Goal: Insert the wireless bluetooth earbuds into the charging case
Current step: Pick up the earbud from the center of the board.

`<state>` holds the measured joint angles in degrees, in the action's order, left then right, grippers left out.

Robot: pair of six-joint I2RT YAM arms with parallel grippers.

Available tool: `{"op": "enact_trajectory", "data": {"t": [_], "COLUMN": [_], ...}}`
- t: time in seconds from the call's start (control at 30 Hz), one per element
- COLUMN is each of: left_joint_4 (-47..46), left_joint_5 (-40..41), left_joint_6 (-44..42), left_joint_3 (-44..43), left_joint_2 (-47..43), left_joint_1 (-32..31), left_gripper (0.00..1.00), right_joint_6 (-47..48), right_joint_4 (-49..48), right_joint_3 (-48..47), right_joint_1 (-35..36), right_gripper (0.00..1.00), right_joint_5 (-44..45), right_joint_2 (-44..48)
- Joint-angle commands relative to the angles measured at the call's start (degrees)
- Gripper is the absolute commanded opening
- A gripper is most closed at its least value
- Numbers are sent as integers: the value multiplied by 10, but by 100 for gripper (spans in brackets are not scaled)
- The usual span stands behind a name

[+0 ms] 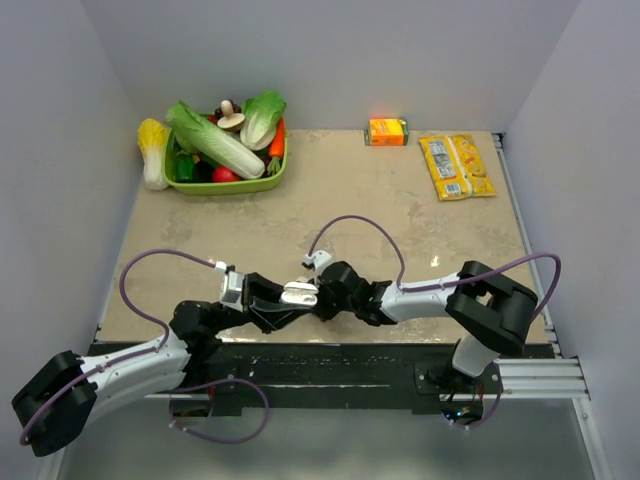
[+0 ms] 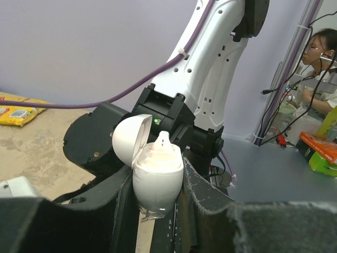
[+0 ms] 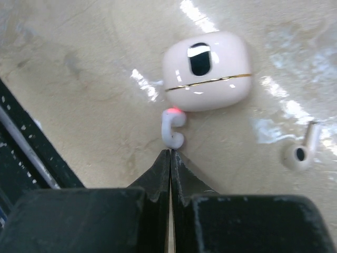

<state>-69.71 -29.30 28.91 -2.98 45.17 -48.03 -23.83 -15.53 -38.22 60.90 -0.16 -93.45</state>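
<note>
My left gripper (image 1: 290, 298) is shut on the charging case (image 2: 157, 182), a glossy white oval held upright between the black fingers (image 2: 205, 195). Its lid (image 2: 130, 138) is flipped open to the left, and one of the earbuds (image 2: 162, 142) stands in it with its stem poking up. My right gripper (image 3: 170, 152) is well below it, down at the table top, jaws pressed together. A white hooked earbud (image 3: 172, 130) with a red light sits right at its tips; I cannot tell if it is pinched. Another earbud (image 3: 300, 152) lies on the table to the right.
A closed pinkish-white case (image 3: 206, 71) with a gold seam lies just beyond the hooked earbud. At the table's back are a green basket (image 1: 232, 186) of vegetables, an orange box (image 1: 388, 131) and a yellow packet (image 1: 456, 166). A person (image 2: 321, 50) sits beyond the table.
</note>
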Motion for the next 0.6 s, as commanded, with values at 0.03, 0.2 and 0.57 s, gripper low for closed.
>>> {"op": "enact_trajectory", "data": {"t": [0.03, 0.2, 0.57], "left_joint_4": [-41, -40, -41], "left_joint_5": [10, 13, 11], "left_joint_6": [-10, -10, -12], "left_joint_3": [8, 10, 8], "left_joint_2": [1, 0, 4], "left_joint_1": [-2, -2, -2], "left_gripper": [0, 0, 0], "right_joint_6": [1, 3, 14], "right_joint_4": [-30, -23, -45], "right_joint_3": [12, 11, 14], "right_joint_1": [-41, -71, -13], "right_gripper": [0, 0, 3], "right_joint_5": [3, 15, -47], "right_joint_2": [7, 12, 69]}}
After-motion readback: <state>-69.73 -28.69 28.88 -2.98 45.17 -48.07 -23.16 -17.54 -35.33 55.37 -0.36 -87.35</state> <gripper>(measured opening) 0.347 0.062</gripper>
